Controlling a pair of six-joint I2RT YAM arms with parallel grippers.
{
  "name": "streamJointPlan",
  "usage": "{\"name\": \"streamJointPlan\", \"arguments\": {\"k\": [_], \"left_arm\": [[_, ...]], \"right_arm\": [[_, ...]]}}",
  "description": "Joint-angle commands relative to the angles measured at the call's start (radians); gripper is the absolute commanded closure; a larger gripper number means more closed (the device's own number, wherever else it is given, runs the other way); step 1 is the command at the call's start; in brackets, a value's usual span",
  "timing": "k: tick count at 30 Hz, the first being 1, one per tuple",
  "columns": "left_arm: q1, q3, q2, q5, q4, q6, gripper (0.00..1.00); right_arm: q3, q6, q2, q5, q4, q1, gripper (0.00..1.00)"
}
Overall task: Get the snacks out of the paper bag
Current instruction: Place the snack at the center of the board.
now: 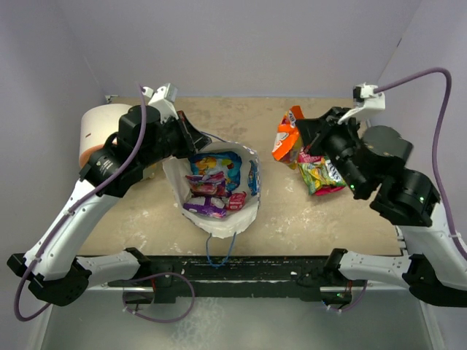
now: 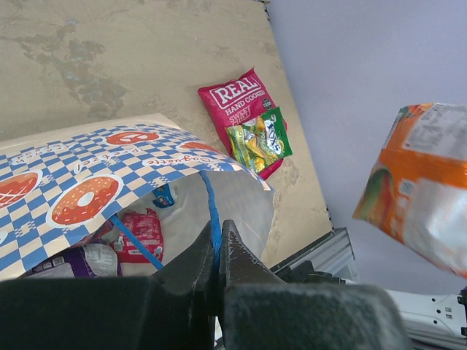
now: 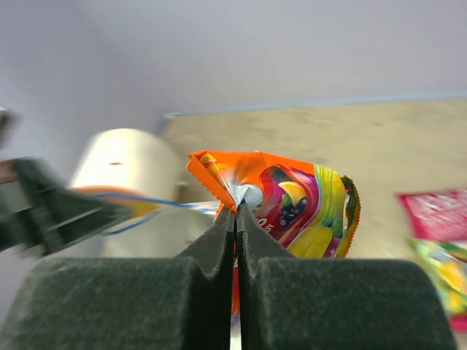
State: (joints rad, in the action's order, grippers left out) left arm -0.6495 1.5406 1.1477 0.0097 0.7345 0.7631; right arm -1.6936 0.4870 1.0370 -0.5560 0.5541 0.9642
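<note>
The blue-and-white checkered paper bag [image 1: 249, 211] lies open mid-table, with blue [image 1: 219, 166], purple [image 1: 206, 208] and red [image 1: 235, 201] snacks inside. My left gripper [image 1: 191, 137] is shut on the bag's blue cord handle [image 2: 213, 211] at the far rim; the bag [image 2: 87, 182] fills the lower left of the left wrist view. My right gripper [image 1: 300, 135] is shut on the edge of an orange fruit-print packet [image 3: 292, 197], held above the table right of the bag [image 1: 284, 140]. A pink-red "REAL" packet [image 2: 237, 102] and a yellow-green packet [image 2: 259, 142] lie on the table.
A white-and-orange cylinder [image 1: 98, 127] stands at the far left, behind the left arm; it also shows in the right wrist view [image 3: 124, 168]. The two loose packets [image 1: 319, 176] lie under the right arm. Purple walls close in the table on three sides.
</note>
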Motion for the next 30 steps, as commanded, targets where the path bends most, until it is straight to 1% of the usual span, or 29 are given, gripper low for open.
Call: {"name": "streamJointPlan", "arguments": {"k": [1, 4, 7, 11, 14, 17, 21, 24, 30], "left_arm": [[-0.002, 0.048, 0.002, -0.024, -0.037, -0.02, 1.0], [-0.002, 0.06, 0.009, -0.035, -0.039, -0.052, 1.0], [-0.002, 0.083, 0.026, -0.036, -0.038, -0.091, 1.0], [-0.002, 0.102, 0.049, -0.03, -0.04, -0.132, 1.0], [-0.003, 0.097, 0.062, -0.02, -0.049, -0.149, 1.0], [-0.002, 0.092, 0.072, -0.007, -0.062, -0.158, 1.0], [-0.003, 0.078, 0.085, 0.034, -0.097, -0.16, 1.0], [-0.002, 0.09, 0.109, 0.067, -0.097, -0.173, 1.0], [-0.002, 0.114, 0.133, 0.104, -0.084, -0.198, 1.0]], "right_arm": [[-0.003, -0.006, 0.069, -0.315, 0.139, -0.079, 1.0], [0.066, -0.019, 0.088, -0.248, 0.119, -0.207, 1.0], [0.137, -0.015, 0.132, -0.187, 0.144, -0.347, 1.0], [0.231, -0.006, 0.183, -0.15, 0.158, -0.477, 1.0], [0.264, -0.001, 0.221, -0.128, 0.173, -0.569, 1.0], [0.277, -0.006, 0.262, -0.127, 0.175, -0.636, 1.0], [0.323, -0.048, 0.295, -0.089, 0.087, -0.701, 1.0], [0.327, -0.055, 0.343, -0.081, 0.044, -0.738, 1.0], [0.302, 0.007, 0.475, -0.042, 0.04, -0.798, 1.0]]}}
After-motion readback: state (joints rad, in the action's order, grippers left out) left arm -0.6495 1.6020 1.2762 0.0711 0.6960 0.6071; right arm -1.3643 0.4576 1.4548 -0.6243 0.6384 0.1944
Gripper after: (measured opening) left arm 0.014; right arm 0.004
